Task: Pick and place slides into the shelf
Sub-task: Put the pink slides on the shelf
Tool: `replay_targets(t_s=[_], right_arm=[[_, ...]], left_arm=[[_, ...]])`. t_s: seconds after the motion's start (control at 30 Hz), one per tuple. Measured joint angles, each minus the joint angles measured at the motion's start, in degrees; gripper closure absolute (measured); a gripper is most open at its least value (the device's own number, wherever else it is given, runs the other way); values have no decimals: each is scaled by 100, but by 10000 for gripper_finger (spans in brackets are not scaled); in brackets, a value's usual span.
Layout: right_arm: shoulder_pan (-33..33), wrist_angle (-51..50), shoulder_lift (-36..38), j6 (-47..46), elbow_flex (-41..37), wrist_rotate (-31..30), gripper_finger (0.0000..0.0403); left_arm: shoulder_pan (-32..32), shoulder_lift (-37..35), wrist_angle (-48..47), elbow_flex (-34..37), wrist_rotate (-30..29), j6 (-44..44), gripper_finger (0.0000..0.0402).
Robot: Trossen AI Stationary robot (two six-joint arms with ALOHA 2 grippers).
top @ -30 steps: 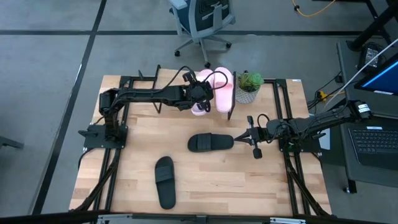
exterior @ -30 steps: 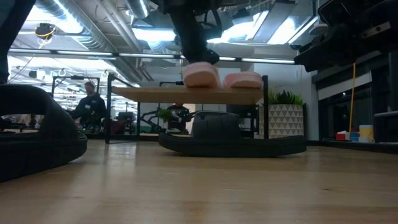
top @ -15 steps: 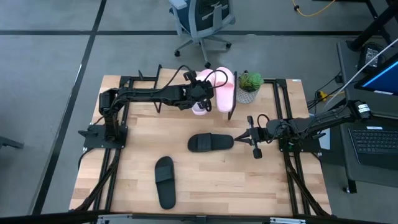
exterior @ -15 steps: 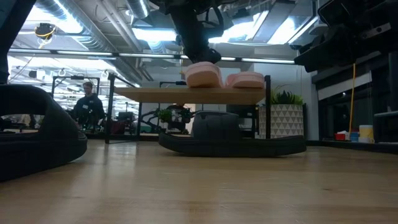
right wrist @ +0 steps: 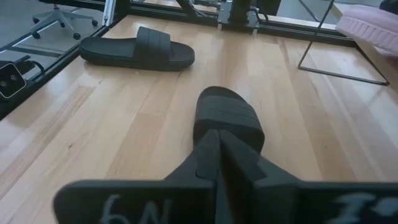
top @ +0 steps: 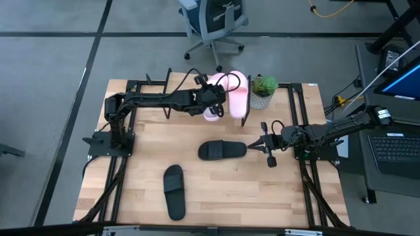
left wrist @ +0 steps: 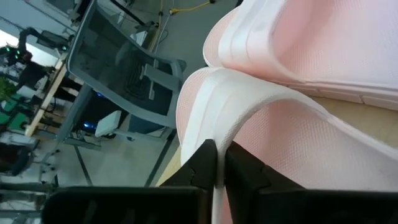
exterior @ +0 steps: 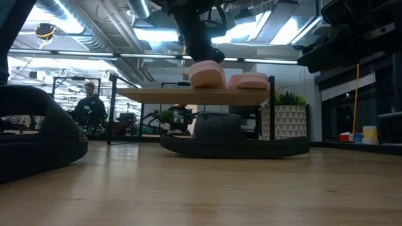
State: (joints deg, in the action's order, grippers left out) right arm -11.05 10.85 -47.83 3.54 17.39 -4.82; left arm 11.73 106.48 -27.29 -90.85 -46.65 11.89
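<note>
Two pale pink slides sit side by side on the shelf (exterior: 188, 95) at the table's far middle. My left gripper (top: 214, 99) reaches in from the left and is shut on the left pink slide (top: 210, 114) (exterior: 206, 74). The other pink slide (top: 236, 95) (exterior: 250, 80) lies just to its right. One black slide (top: 222, 150) lies on the table before the shelf. My right gripper (top: 251, 143) (right wrist: 217, 146) hovers shut at that slide's right end, pointing along it. A second black slide (top: 174, 190) lies near the front edge. My left gripper pinches the pale edge of the pink slide's broad strap (left wrist: 219, 134) between its two fingers (left wrist: 202, 165). The fingers come from the table's left, slanting down. The slide rests sole-down on the shelf's plank top, close against the other pink slide (left wrist: 323, 43).
A potted plant (top: 262, 88) (exterior: 286, 119) stands at the shelf's right end. Black frame rails run along the table's left and right sides. An office chair (top: 213, 23) stands beyond the far edge. A person (exterior: 88, 103) sits far off in the room.
The pink slide in my left gripper has shifted a little toward the table's right together with the shelf, and the other pink slide has shifted with it.
</note>
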Motion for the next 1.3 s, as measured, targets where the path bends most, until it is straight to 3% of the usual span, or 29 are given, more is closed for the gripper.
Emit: replay_targets(t_s=[0.27, 0.47, 1.0, 1.3], right_arm=[[0, -2, 0, -3, 0, 43, 373], [0, -2, 0, -5, 0, 52, 384], [0, -21, 1, -6, 1, 59, 390], [-4, -132, 0, -34, 2, 59, 391]], left_arm=[[-28, 0, 16, 0, -5, 101, 308], [-71, -4, 53, 0, -39, 500, 280], [-296, -225, 318, -14, -101, 978, 274], [-393, -470, -318, -17, 108, 553, 274]])
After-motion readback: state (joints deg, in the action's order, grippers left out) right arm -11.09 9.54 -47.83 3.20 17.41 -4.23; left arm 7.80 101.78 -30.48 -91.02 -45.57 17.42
